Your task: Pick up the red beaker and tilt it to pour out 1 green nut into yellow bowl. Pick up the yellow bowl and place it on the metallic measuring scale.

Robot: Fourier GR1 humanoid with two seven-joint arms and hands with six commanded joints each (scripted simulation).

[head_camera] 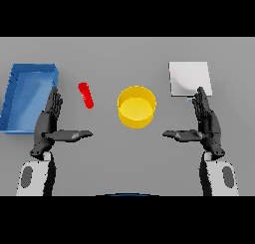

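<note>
The red beaker (86,95) is a slim red cylinder on the table, left of centre, leaning slightly. To its right, in the middle, stands the yellow bowl (136,106); I see nothing inside it. At the back right lies the metallic measuring scale (189,78), a pale square plate. My left hand (49,122) hovers open below and left of the beaker, fingers straight, thumb pointing right. My right hand (207,122) is open too, just below the scale's near edge, thumb pointing left toward the bowl. Neither hand touches anything.
A blue tray (15,96) with raised walls sits at the far left, close beside my left hand. Grey tabletop (127,153) spreads between the two hands and in front of the bowl.
</note>
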